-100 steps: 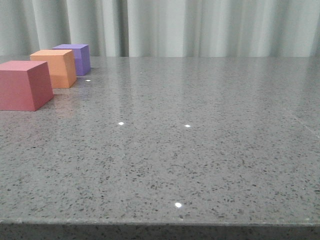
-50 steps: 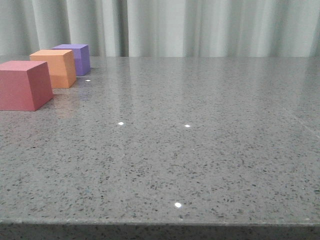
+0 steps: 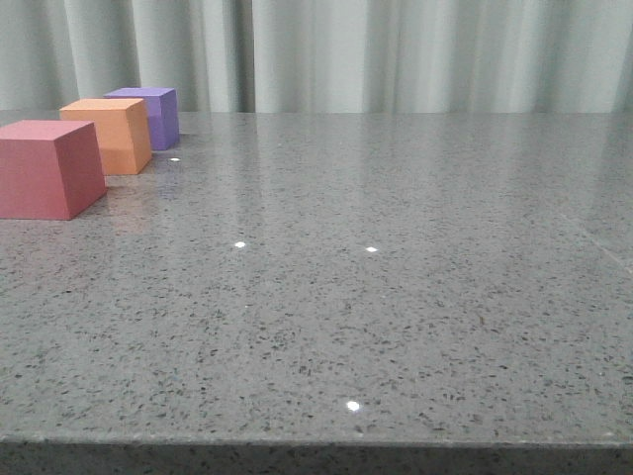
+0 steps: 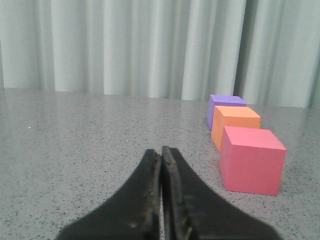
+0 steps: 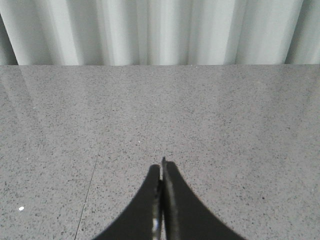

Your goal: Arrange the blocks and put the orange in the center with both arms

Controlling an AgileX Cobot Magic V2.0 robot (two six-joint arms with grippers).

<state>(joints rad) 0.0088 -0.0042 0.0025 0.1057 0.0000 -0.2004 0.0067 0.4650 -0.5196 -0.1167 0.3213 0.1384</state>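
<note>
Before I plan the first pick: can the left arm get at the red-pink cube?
Probably yes: nothing stands between the shut left pincer and the red-pink cube, the nearest of the row; it must open first.

Soft, even light falls from above, bright without harshness. The polished grey counter [image 3: 415,297] shows a few small white pinpoints of glare and a pale sheen toward the curtain [image 3: 396,54]. The red cube [image 3: 47,166], orange cube [image 3: 109,134] and purple cube [image 3: 150,114] cast only faint, short shadows. In the wrist views the closed left hand [image 4: 161,152] and right hand [image 5: 161,167] look dark, nearly silhouetted and slightly soft, while the background stays fairly sharp.
</note>
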